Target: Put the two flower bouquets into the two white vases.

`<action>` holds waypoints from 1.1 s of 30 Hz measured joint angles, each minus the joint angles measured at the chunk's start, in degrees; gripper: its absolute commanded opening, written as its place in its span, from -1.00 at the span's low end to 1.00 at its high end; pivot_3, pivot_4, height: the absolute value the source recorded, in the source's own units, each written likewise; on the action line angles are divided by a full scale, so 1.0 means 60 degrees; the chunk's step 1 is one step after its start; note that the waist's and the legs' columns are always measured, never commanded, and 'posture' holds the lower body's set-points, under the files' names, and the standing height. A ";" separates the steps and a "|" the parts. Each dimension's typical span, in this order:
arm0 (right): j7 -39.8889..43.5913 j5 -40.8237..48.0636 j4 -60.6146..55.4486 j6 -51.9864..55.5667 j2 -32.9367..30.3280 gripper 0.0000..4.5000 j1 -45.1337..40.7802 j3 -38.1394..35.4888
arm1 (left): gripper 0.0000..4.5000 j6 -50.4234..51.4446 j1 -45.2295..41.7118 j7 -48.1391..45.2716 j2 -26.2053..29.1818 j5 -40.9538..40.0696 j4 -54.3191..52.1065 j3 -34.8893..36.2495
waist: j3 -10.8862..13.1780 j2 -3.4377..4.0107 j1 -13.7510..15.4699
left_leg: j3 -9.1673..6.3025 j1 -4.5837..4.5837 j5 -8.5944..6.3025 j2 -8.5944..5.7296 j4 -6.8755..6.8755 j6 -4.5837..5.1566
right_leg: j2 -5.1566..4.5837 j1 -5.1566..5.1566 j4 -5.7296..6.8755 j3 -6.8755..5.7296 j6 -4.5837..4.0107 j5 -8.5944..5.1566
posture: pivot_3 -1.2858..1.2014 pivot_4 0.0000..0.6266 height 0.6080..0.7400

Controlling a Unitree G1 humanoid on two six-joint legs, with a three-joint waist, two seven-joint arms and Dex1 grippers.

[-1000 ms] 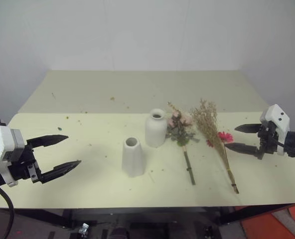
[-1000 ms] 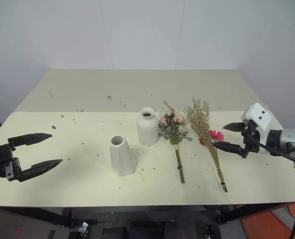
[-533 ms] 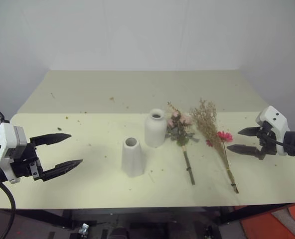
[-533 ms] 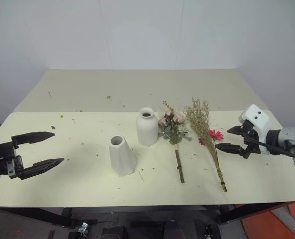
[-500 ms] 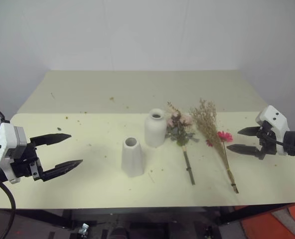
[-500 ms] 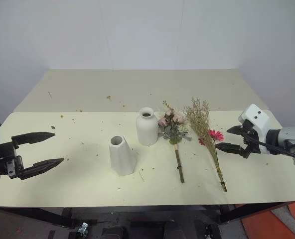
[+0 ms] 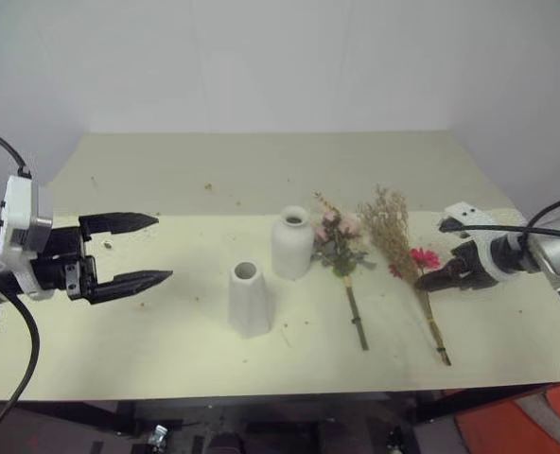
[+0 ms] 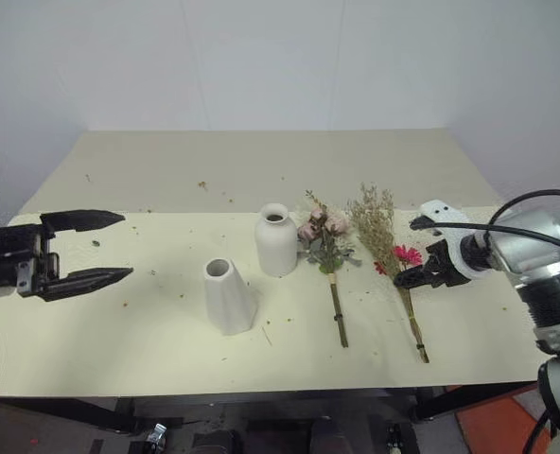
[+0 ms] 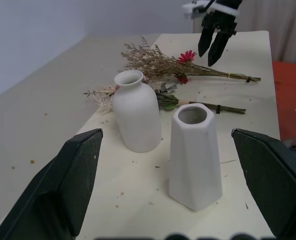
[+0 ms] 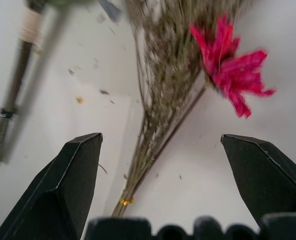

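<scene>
1. In my head views the right gripper (image 8: 418,251) is foreshortened: I see its two black fingers spread, one above the other, but not whether the lower tip touches the stems.
2. From its wrist camera, the jaws stand wide and empty over the tan dried-grass bouquet with the bright pink-red daisy (image 10: 163,80); the gold tie on its stems sits between them.
3. The left gripper (image 7: 138,251) hangs wide open and empty, well left of the tapered white ceramic vase (image 7: 248,299).
4. That vase stands upright on the pale yellow bench (image 7: 166,340); the rounded white bottle vase (image 7: 291,243) is just behind and right of it.
5. The pale pink rose bouquet with green leaves (image 7: 344,248) lies flat just right of the bottle vase, blooms touching it; the grass bouquet lies further right.
</scene>
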 measured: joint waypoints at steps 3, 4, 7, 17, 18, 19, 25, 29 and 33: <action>0.0256 -0.0134 0.0503 0.0035 0.0103 0.98 -0.0439 0.0585 | 1.00 -0.0008 -0.0606 -0.0045 0.0019 0.0068 0.0337 -0.0449 | 0.0001 0.0001 -0.0005 | -0.0001 -0.0004 0.0000 0.0001 0.0000 0.0000 | 0.0002 -0.0005 0.0001 0.0000 0.0002 0.0001 | 0.03 -0.52 1.00; 0.0378 -0.0231 0.0651 0.0035 0.0160 0.98 -0.0592 0.0756 | 1.00 -0.0031 -0.0819 -0.0075 0.0021 0.0141 0.0466 -0.0578 | 0.0001 0.0002 -0.0005 | -0.0001 -0.0007 0.0000 0.0001 0.0000 0.0000 | 0.0002 -0.0008 0.0001 0.0000 0.0002 0.0001 | 0.03 -0.52 1.00; 0.0709 -0.0374 0.0852 0.0027 0.0262 0.98 -0.0848 0.1313 | 1.00 -0.0130 -0.1196 -0.0161 0.0019 0.0353 0.0781 -0.0876 | 0.0002 0.0003 -0.0040 | -0.0001 -0.0008 0.0000 0.0002 0.0000 0.0000 | 0.0003 -0.0012 0.0003 0.0001 0.0003 0.0002 | 0.03 -0.52 1.00; 0.1537 -0.0504 0.0977 0.0033 0.0324 0.56 -0.0839 0.2518 | 1.00 -0.0471 -0.1119 -0.0498 -0.0011 0.0743 0.1156 -0.0973 | 0.0002 0.0003 -0.0029 | -0.0002 -0.0085 0.0001 0.0002 0.0008 0.0000 | 0.0005 -0.0104 0.0040 0.0003 0.0003 0.0005 | 0.03 -0.52 1.00; 0.1554 -0.0541 0.1002 0.0033 0.0356 0.41 -0.0839 0.2546 | 1.00 -0.0480 -0.1117 -0.0514 -0.0014 0.0748 0.1173 -0.0973 | 0.0002 0.0003 -0.0028 | -0.0002 -0.0088 0.0001 0.0002 0.0011 0.0000 | 0.0005 -0.0107 0.0042 0.0002 0.0003 0.0005 | 0.03 -0.52 1.00; 0.1574 -0.0564 0.1046 0.0032 0.0390 0.24 -0.0840 0.2555 | 1.00 -0.0491 -0.1117 -0.0529 -0.0015 0.0751 0.1189 -0.0973 | 0.0002 0.0003 -0.0024 | -0.0002 -0.0088 0.0001 0.0001 0.0011 0.0000 | 0.0005 -0.0106 0.0042 0.0002 0.0003 0.0005 | 0.03 -0.52 1.00; 0.1597 -0.0666 0.1171 0.0031 0.0433 -0.72 -0.0839 0.2571 | 1.00 -0.0659 -0.1117 -0.0601 -0.0020 0.0854 0.1217 -0.0973 | 0.0002 0.0003 -0.0018 | -0.0003 -0.0090 0.0001 0.0001 0.0015 0.0000 | 0.0005 -0.0106 0.0042 0.0001 0.0003 0.0005 | 0.03 -0.52 1.00; 0.1377 -0.0657 0.1435 0.0327 0.0566 -1.00 -0.0839 0.2359 | 1.00 -0.0739 -0.1119 -0.0662 -0.0025 0.0902 0.1331 -0.1001 | 0.0002 0.0003 -0.0021 | -0.0003 -0.0089 0.0001 0.0001 0.0015 0.0000 | 0.0005 -0.0105 0.0043 0.0001 0.0003 0.0005 | 0.03 -0.52 1.00; 0.0631 -0.0654 0.2259 0.0637 0.0970 -1.00 -0.0886 0.1417 | 1.00 -0.0851 -0.1139 -0.0707 -0.0030 0.1007 0.1543 -0.1087 | 0.0001 0.0003 -0.0025 | -0.0003 -0.0089 0.0002 0.0000 0.0019 0.0001 | 0.0005 -0.0103 0.0044 0.0002 0.0001 0.0008 | 0.03 -0.52 1.00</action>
